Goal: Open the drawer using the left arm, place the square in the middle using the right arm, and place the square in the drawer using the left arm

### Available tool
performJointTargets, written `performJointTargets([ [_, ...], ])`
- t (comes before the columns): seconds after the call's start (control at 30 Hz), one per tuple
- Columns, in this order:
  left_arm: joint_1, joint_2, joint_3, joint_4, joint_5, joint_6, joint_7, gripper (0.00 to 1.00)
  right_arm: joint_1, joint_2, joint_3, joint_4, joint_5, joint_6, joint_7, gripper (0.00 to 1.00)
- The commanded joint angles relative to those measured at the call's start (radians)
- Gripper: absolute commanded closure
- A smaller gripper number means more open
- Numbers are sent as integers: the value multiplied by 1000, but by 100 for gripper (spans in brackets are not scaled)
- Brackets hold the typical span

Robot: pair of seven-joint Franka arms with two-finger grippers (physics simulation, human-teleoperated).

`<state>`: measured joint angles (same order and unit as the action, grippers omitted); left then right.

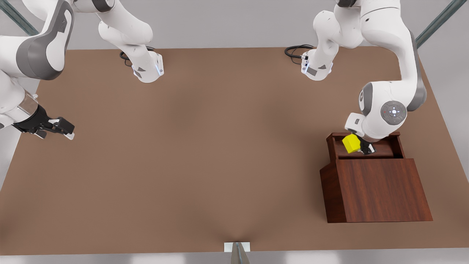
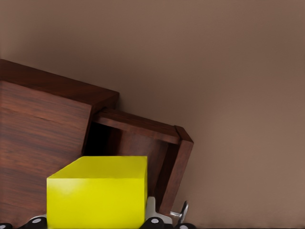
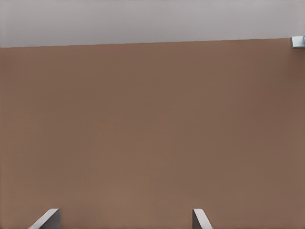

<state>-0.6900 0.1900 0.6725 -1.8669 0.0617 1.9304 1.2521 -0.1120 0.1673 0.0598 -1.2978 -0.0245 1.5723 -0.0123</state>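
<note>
Square (image 1: pixel 351 143): one, bright yellow, plain-faced cube, held over the pulled-out drawer (image 1: pixel 381 150) at the front view's right, tilted a little, pinched between the fingers of the left gripper (image 1: pixel 361 146); whether its underside touches the drawer floor cannot be told. In the left wrist view the cube (image 2: pixel 97 193) sits close to the camera between the black finger pads, with the drawer's wooden rim (image 2: pixel 143 125) and the cabinet (image 2: pixel 43 138) beyond it. Drawer: one, shallow, dark reddish-brown wood grain, slid out from the far side of the cabinet toward the arm bases; its interior is partly hidden by the left arm's wrist (image 1: pixel 384 113), and nothing else can be made out inside it. Cabinet (image 1: pixel 381 189): one, matching wood, standing on the table (image 1: pixel 205 154) near the front view's right edge. Arms: two, white with grey joint covers, bases (image 1: pixel 148 69) and (image 1: pixel 317 68) at the far edge of the table, each with a black cable loop beside it. Right gripper (image 1: pixel 67 132): one, at the front view's left edge, well apart from cabinet and cube, waiting above the tabletop with its fingers spread and nothing between them; the right wrist view shows two pale fingertips (image 3: pixel 46 219) set wide over bare brown table (image 3: pixel 152 129). Nothing lies between the right gripper and the cabinet. Bracket (image 1: pixel 237 247): one, small, pale, at the table's near edge.
</note>
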Motion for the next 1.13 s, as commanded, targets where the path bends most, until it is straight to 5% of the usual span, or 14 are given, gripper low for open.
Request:
performJointTargets([
  [0.0,0,5,12,0,-26,-1,16,30,0,0,0,0,0,0,0,0],
  [0.2,29,86,24,0,-57,13,41,29,0,6,0,-2,0,0,0,0],
  [0.23,29,95,24,0,-68,15,41,22,0,6,0,-2,2,0,0,0],
  [0.27,43,106,24,2,-74,15,41,0,0,6,0,-2,2,0,0,0],
  [0.5,44,117,30,5,-112,-2,-19,0,0,11,0,-2,8,0,0,0],
  [0.6,41,112,36,195,-128,-307,-529,0,0,14,0,-3,8,0,0,0],
  [0.7,36,105,15,314,-166,-349,-910,0,0,18,2,-2,8,2,-2,0],
  [0.73,47,86,-16,334,-183,-340,-994,0,0,18,2,-2,8,5,0,0],
  [0.83,405,66,-428,512,-166,-346,-1192,0,0,20,0,-3,8,5,-2,0],
  [0.93,579,29,-674,508,13,-324,-1215,0,0,20,0,-2,8,6,-2,0],
  [1.1,613,29,-732,503,38,-306,-1217,0,2,20,2,0,8,6,0,0],
])
